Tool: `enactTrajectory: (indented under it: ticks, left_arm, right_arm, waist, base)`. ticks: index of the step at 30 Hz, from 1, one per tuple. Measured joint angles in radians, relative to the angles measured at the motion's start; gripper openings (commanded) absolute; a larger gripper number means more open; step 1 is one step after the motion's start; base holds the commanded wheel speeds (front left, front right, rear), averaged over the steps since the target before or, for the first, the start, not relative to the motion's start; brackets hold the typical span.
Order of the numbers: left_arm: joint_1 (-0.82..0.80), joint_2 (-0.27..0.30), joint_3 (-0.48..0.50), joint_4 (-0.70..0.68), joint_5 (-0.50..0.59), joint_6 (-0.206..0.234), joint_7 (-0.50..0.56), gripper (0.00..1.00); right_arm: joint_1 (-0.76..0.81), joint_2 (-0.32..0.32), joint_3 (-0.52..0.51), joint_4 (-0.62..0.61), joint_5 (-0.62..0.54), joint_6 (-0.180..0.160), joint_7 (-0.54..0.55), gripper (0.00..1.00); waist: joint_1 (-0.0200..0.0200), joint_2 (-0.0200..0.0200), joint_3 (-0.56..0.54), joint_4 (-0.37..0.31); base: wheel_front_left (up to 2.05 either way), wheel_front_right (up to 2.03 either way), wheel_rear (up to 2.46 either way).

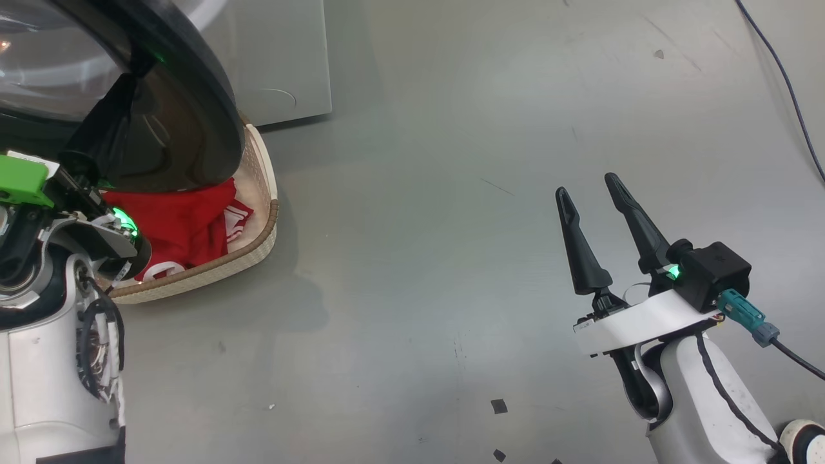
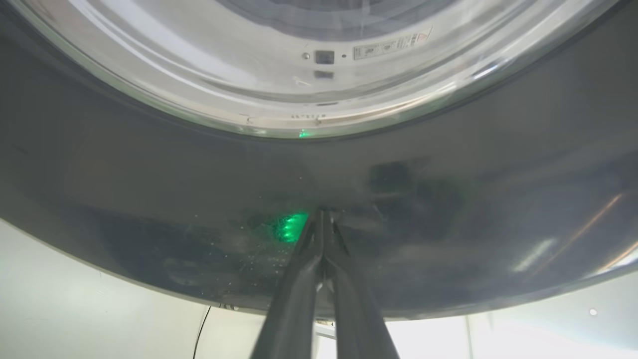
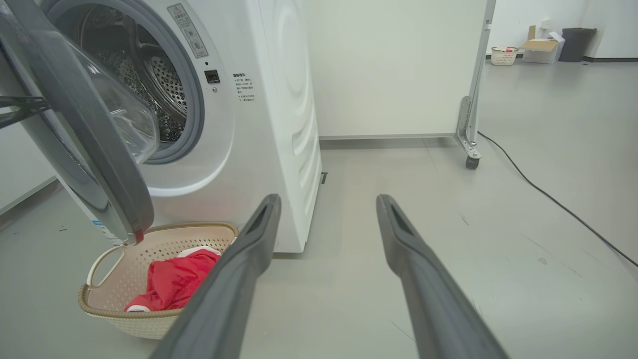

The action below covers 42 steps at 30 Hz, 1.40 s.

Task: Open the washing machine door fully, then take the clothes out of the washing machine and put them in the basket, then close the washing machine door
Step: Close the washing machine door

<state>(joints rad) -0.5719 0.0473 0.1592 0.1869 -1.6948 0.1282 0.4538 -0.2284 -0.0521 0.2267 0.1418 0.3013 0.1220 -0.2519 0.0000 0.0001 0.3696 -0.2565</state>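
Note:
The washing machine stands with its round black door part-way open over the basket. Red clothes lie in the basket. In the head view the door overhangs the basket and the clothes. My left gripper is shut, its tips touching the door's dark outer face; the left wrist view shows the closed gripper against it, holding nothing. My right gripper hangs open over bare floor to the right, its fingers spread and empty.
The steel drum shows through the opening. A dark cable runs along the floor at the far right. A wheeled partition stands behind the machine. Black tape bits mark the grey floor.

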Motion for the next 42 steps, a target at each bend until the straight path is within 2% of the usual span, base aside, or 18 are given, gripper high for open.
enactTrajectory:
  ticks: [10, 20, 26, 30, 38, 42]
  left_arm:
    - [-0.032, -0.001, -0.021, 0.041, 0.033, 0.000, -0.015, 0.00]
    - [-0.016, 0.003, -0.128, 0.063, 0.077, -0.004, 0.039, 0.00]
    - [0.068, 0.061, -0.222, 0.066, 0.211, -0.068, 0.055, 0.00]
    - [0.110, 0.081, -0.261, 0.061, 0.285, -0.117, 0.040, 0.00]
    - [0.193, 0.099, -0.287, 0.060, 0.383, -0.193, -0.039, 0.00]
    - [0.225, 0.105, -0.292, 0.054, 0.441, -0.213, -0.088, 0.00]
  right_arm:
    - [-0.004, 0.004, -0.033, -0.001, 0.006, 0.000, 0.000, 1.00]
    - [-0.005, 0.004, -0.061, -0.016, 0.005, 0.000, 0.000, 1.00]
    - [-0.005, 0.004, -0.079, -0.021, -0.003, 0.000, 0.000, 1.00]
    - [-0.004, 0.004, -0.084, -0.021, -0.007, 0.000, 0.000, 1.00]
    - [0.010, -0.015, -0.084, -0.022, -0.022, 0.000, 0.000, 1.00]
    - [0.016, -0.016, -0.085, -0.022, -0.022, 0.000, 0.000, 1.00]
  waist:
    - [0.0000, 0.0000, 0.010, -0.024]
    - [0.0000, 0.0000, -0.007, 0.018]
    - [0.0000, 0.0000, -0.032, 0.061]
    - [0.0000, 0.0000, -0.053, 0.093]
    - [0.0000, 0.0000, -0.099, 0.164]
    - [0.0000, 0.0000, -0.117, 0.191]
  base:
    - [0.00, 0.00, 0.00]
    - [0.00, 0.00, 0.00]
    - [0.00, 0.00, 0.00]
    - [0.00, 0.00, 0.00]
    - [0.00, 0.00, 0.00]
    - [0.00, 0.00, 0.00]
